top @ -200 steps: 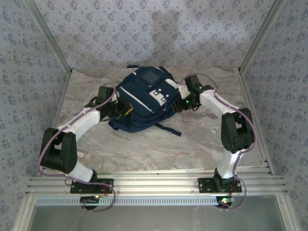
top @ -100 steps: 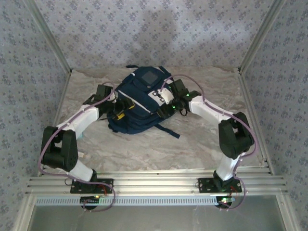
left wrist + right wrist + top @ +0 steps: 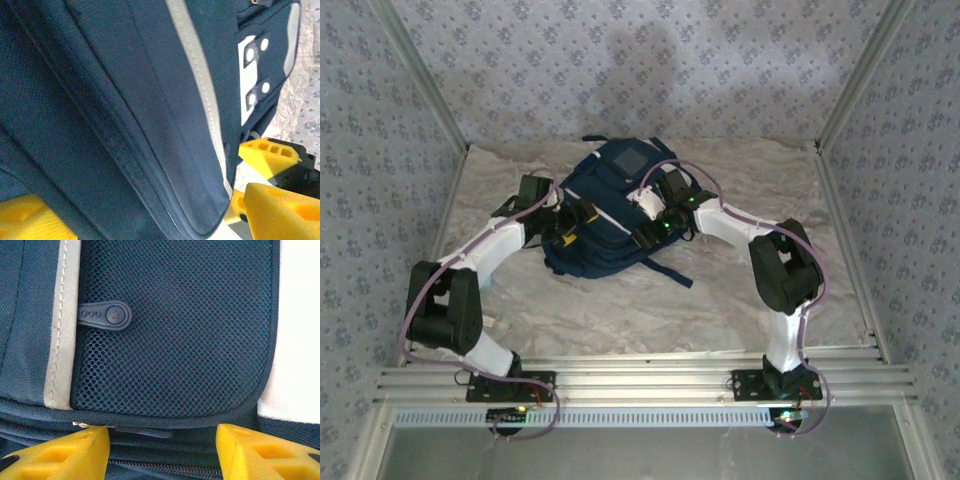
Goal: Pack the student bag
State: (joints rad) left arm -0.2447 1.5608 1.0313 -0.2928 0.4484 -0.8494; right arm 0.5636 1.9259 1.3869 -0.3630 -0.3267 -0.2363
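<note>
Your bag (image 3: 610, 205) lies on the table (image 3: 740, 300), in the middle toward the back, with an arm reaching in at each side. Your left hand (image 3: 145, 205) is open, its yellow fingers spread wide either side of the bag's navy edge, near the white stripe (image 3: 200, 100). Your right hand (image 3: 162, 437) is open too, fingers apart, close over the mesh pocket (image 3: 175, 350) and its dark zip pull (image 3: 105, 316).

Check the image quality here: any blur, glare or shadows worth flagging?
Top external: even, soft light, a dim shadow on the patterned back wall, navy-blue striped fabric backpack fairly sharp. Left wrist: backpack fabric slightly soft, marbled table washed out. Right wrist: mesh pocket crisp, pale patch blown out.
</note>
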